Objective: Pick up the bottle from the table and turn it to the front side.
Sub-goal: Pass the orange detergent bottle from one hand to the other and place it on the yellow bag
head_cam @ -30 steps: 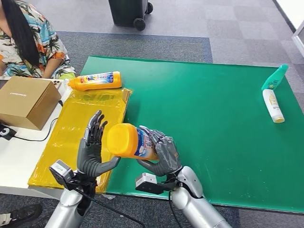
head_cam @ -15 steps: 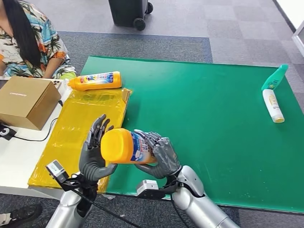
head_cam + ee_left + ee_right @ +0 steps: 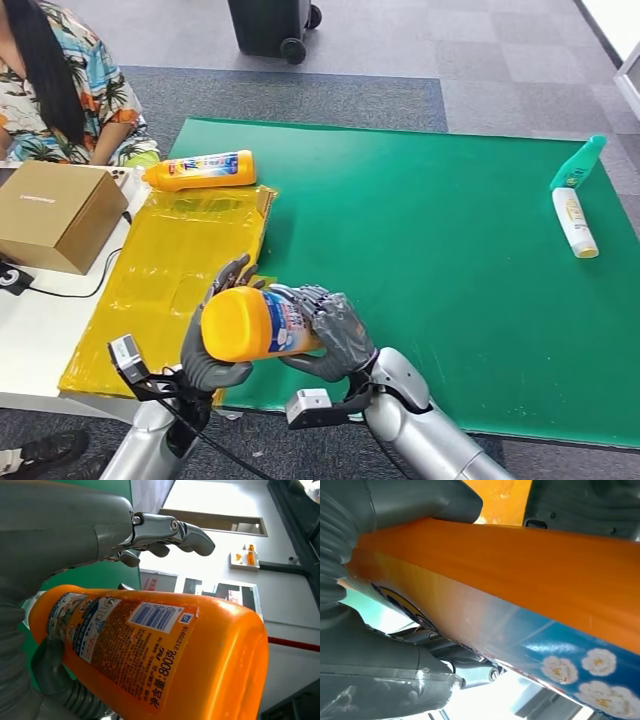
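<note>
right hand (image 3: 336,330) wraps the orange bottle (image 3: 253,323) around its neck end, holding it on its side above the near edge of the green mat (image 3: 453,290) — bottle is clear of the table, base pointing toward the robot's left. left hand (image 3: 207,350) cups the base end: fingers stand open and upright behind it, and it looks to be only bracing the bottle, not gripping. left wrist view shows the back label with barcode (image 3: 154,617) facing that camera; right wrist view shows the blue flowered front label (image 3: 584,655) on the other side. so pickup is done — the turn looks partway, judging by both hands being on it for a regrasp or roll. left to do: rotate until the front faces forward, then presumably settle it. second orange bottle (image 3: 202,170) lies at the far edge of the yellow sheet (image 3: 166,260), white bottle (image 3: 575,222) and teal bottle (image 3: 580,163) sit well apart at the far right of the mat, untouched. cardboard box (image 3: 53,212) and a person (image 3: 60,80) on the left.
</note>
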Tool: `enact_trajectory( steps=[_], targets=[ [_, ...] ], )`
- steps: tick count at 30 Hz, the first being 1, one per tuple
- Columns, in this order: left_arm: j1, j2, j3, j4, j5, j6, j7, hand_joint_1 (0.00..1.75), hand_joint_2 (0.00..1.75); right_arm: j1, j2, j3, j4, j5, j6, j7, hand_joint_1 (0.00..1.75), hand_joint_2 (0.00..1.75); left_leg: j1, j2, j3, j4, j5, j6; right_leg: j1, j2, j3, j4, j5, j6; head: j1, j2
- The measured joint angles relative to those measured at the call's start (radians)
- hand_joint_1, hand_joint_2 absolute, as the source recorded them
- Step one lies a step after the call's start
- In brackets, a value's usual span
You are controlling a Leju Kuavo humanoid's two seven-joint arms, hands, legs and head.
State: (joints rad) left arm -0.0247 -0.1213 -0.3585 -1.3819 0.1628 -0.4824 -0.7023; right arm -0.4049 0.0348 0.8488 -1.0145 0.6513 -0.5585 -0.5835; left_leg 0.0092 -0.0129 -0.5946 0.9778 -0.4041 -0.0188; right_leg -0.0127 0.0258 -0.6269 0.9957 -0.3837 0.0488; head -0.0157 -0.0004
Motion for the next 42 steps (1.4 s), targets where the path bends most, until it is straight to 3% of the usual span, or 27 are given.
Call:
enact_trajectory(
  steps=[14,15,19,35,39,42],
  targets=[
    [0.000,-0.001,0.001,0.017,-0.051,-0.024,0.000,0.00,1.75,-0.020,-0.017,0.024,0.029,0.075,0.098,0.073,1.75,1.75,0.000,0.000,0.000,0.000,0.000,0.000,0.000,0.000,0.000,0.000,0.000,0.000,0.000,0.000],
    [0.000,-0.001,0.002,0.018,-0.054,-0.024,0.000,0.07,1.75,-0.023,-0.018,0.025,0.031,0.079,0.101,0.076,1.75,1.75,0.000,0.000,0.000,0.000,0.000,0.000,0.000,0.000,0.000,0.000,0.000,0.000,0.000,0.000],
    [0.000,-0.001,0.004,0.025,-0.056,-0.024,0.001,1.73,1.75,-0.031,-0.021,0.029,0.039,0.088,0.104,0.080,1.75,1.75,0.000,0.000,0.000,0.000,0.000,0.000,0.000,0.000,0.000,0.000,0.000,0.000,0.000,0.000],
    [0.002,-0.010,0.013,0.027,-0.064,0.027,0.006,1.75,1.75,-0.034,-0.024,0.033,0.044,0.128,0.101,0.111,1.73,1.75,0.000,0.000,0.000,0.000,0.000,0.000,0.000,0.000,0.000,0.000,0.000,0.000,0.000,0.000],
    [0.001,-0.012,0.013,-0.004,-0.089,0.077,0.015,1.75,1.75,-0.037,-0.023,0.033,0.046,0.135,0.080,0.125,0.00,1.75,0.000,0.000,0.000,0.000,0.000,0.000,0.000,0.000,0.000,0.000,0.000,0.000,0.000,0.000],
    [-0.003,-0.015,0.016,-0.043,-0.103,0.134,0.025,1.75,1.75,-0.028,-0.016,0.031,0.046,0.138,0.034,0.147,0.00,1.75,0.000,0.000,0.000,0.000,0.000,0.000,0.000,0.000,0.000,0.000,0.000,0.000,0.000,0.000]
  ],
)
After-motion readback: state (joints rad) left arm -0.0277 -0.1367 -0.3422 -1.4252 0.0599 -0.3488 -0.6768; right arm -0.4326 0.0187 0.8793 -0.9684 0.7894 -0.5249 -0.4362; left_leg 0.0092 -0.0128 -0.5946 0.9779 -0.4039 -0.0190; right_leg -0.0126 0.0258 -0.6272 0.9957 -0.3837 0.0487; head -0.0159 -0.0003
